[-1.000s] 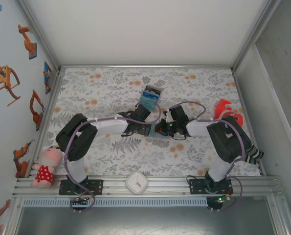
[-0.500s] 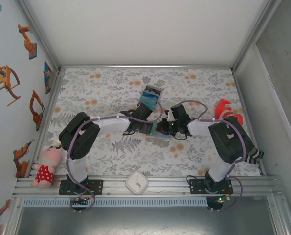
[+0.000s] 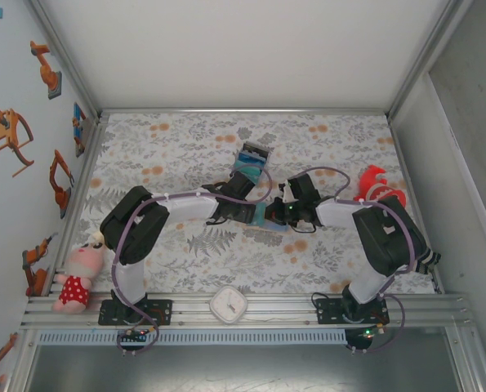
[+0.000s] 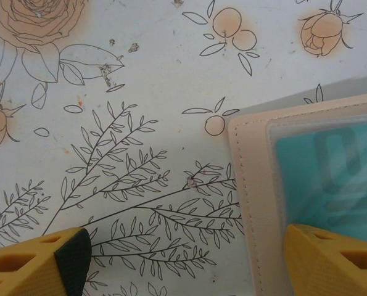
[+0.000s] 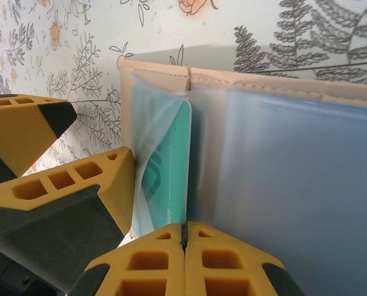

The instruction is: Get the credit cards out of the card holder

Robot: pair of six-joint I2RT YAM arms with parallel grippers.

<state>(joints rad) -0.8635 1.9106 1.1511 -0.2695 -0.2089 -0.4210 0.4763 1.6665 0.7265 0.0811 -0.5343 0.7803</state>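
Note:
The tan card holder [image 5: 158, 66] lies open on the floral cloth between my two grippers [image 3: 272, 227]. A teal credit card [image 5: 171, 160] stands inside its bulging clear sleeve, and a pale blue inner face [image 5: 294, 179] spreads to the right. My right gripper [image 5: 184, 227] is shut, its seam on the teal card's near edge. My left gripper [image 4: 186, 239] is open and straddles the holder's stitched edge [image 4: 248, 185]. One of its fingers [image 4: 331, 259] is over the sleeve, the other [image 4: 53, 262] over bare cloth. In the top view the left gripper [image 3: 255, 214] and the right gripper [image 3: 277, 214] nearly touch.
A teal-and-black block [image 3: 251, 158] lies just behind the grippers. A red object [image 3: 381, 189] sits at the right, a plush toy [image 3: 75, 276] at the near left, and a white clock [image 3: 228, 305] on the front rail. Walls close in the cloth on three sides.
My left arm has barely moved, its gripper still at the holder beside the right gripper, its jaws narrowing slightly. The right arm drifted a little right and stayed shut.

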